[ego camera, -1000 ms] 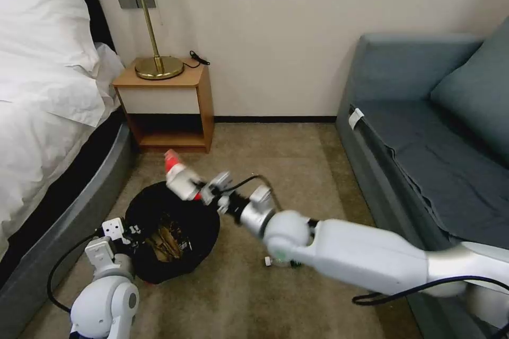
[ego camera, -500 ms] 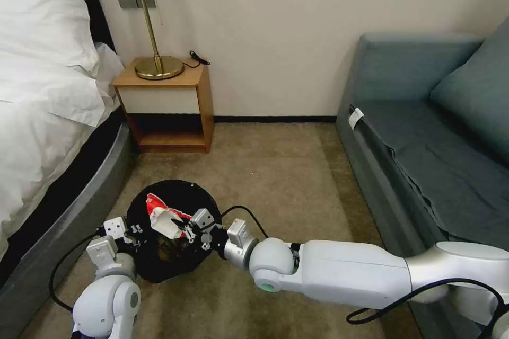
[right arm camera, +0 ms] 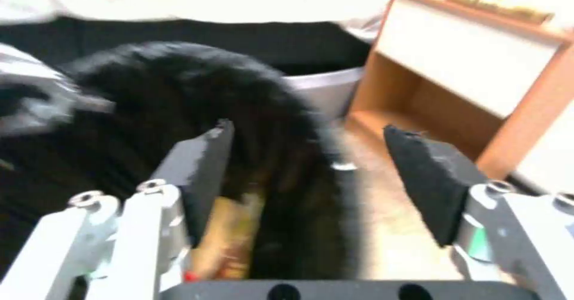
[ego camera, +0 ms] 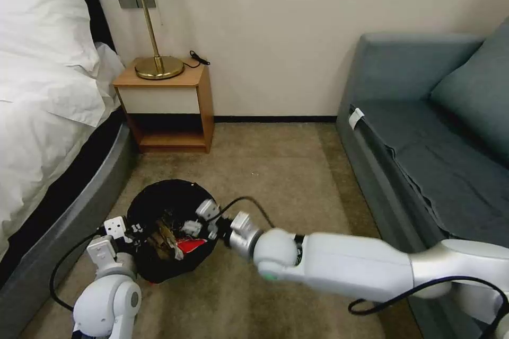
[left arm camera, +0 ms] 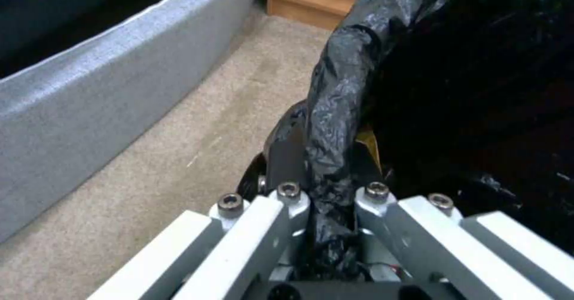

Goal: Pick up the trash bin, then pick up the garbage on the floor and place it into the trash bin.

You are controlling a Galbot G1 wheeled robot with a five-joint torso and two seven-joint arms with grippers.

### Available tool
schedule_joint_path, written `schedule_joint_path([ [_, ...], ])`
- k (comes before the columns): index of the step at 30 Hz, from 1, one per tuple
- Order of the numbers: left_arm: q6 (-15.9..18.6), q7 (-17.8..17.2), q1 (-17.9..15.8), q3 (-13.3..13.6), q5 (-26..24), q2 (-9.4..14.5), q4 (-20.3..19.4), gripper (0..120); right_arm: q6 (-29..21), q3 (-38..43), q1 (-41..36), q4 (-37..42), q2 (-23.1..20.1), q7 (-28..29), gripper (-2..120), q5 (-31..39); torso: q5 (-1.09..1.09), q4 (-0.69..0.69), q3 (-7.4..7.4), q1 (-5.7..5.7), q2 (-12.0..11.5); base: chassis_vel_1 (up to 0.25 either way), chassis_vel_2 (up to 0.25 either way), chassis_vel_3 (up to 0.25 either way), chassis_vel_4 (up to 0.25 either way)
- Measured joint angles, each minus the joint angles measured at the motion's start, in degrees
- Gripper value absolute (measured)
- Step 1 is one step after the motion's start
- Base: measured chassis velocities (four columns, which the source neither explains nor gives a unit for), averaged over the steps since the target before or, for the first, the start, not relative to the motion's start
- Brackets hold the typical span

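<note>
The trash bin, round with a black bag liner, stands on the carpet beside the bed. My left gripper is shut on its left rim; in the left wrist view the left gripper pinches the crinkled liner. My right gripper hangs open just over the bin's right side, holding nothing. In the right wrist view its fingers stand wide apart above the liner. Garbage lies inside: a red-and-white wrapper and a gold-brown wrapper.
The bed with its grey base runs along the left, close to the bin. A wooden nightstand with a brass lamp stands at the wall. A grey-blue sofa fills the right. Carpet lies between.
My right gripper brought the red-and-white wrapper down over the bin and opened; the wrapper now lies inside. The left gripper and the bin have stayed put.
</note>
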Motion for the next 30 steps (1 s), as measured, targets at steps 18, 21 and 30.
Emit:
schedule_joint_path([
  [18,-0.4,0.2,-0.1,-0.4,-0.4,0.3,0.5,3,13.4,-1.5,7.2,-15.5,-10.7,-45.3,100,-17.9,0.01,-0.01,0.01,0.0,0.0,0.0,0.0,0.0,0.0],
  [21,-0.7,0.2,0.2,-0.5,-0.4,0.3,0.7,3,16.0,-2.7,5.8,-22.2,-10.3,-48.4,100,-20.1,0.01,0.0,0.01,0.0,0.0,0.0,0.0,0.0,0.0],
  [30,-1.0,0.3,0.4,-0.7,-0.4,0.5,0.8,3,19.6,-4.1,2.0,-37.0,-9.3,-53.3,99,-23.4,0.01,-0.01,0.01,0.0,0.0,0.0,0.0,0.0,0.0],
])
